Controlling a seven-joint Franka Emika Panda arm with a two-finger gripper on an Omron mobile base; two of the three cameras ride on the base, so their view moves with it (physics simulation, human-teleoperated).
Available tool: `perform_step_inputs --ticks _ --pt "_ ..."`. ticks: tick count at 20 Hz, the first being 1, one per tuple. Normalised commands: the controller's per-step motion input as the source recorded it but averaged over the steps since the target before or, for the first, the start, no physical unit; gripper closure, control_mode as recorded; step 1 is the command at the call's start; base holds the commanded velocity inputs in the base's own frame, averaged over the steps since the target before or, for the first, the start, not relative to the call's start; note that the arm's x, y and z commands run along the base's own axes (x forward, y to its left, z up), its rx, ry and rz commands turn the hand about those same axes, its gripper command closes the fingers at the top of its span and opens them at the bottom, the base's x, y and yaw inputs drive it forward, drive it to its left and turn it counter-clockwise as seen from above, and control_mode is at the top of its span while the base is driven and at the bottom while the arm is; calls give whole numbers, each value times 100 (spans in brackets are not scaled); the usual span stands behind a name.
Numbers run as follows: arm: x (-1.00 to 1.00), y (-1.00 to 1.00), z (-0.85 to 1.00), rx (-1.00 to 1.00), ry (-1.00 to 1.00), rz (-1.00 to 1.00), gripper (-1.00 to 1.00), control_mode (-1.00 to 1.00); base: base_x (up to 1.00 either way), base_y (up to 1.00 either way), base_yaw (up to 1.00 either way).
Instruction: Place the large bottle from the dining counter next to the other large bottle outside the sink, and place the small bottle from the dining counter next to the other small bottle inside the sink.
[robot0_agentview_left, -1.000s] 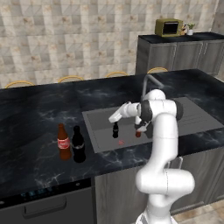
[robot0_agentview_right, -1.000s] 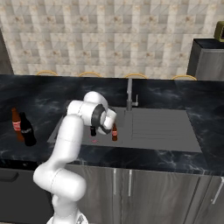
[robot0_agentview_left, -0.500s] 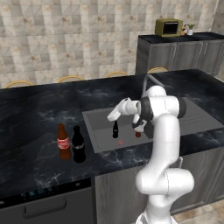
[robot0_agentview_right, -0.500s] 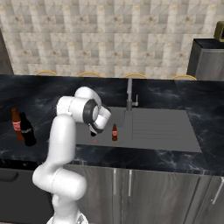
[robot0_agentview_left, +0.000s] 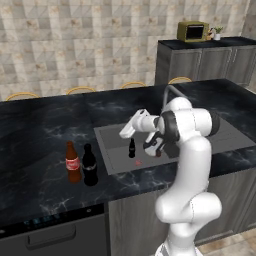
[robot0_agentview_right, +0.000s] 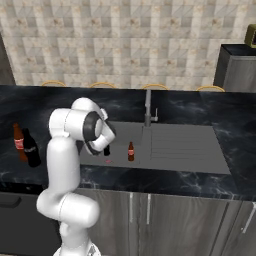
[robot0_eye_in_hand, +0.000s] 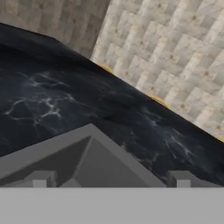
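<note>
Small bottle (robot0_agentview_left: 132, 148) stands upright in the sink (robot0_agentview_left: 200, 142), just beside the other small bottle (robot0_agentview_right: 131, 151) – large bottle (robot0_agentview_left: 89, 165) sits next to the cola one (robot0_agentview_left: 72, 162) on the counter. Gripper (robot0_agentview_left: 152, 148) jaws wide apart, holding nothing. We'd lift up, clear of both necks – with a sideways swing.

Glossy black marbled dining counter (robot0_agentview_left: 35, 125)

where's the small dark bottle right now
The small bottle stands upright inside the sink, at its left end in the left base view, beside the other small bottle and close to the open gripper.
</note>
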Motion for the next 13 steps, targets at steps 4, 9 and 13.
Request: perform_step_inputs --ticks 4,9,13 --pt "-54 8 23 0 -13 0 -100 -100 0 0 0" --pt "-55 0 22 0 -11 0 -100 -100 0 0 0" --pt "-50 0 17 0 -8 0 -100 -100 0 0 0"
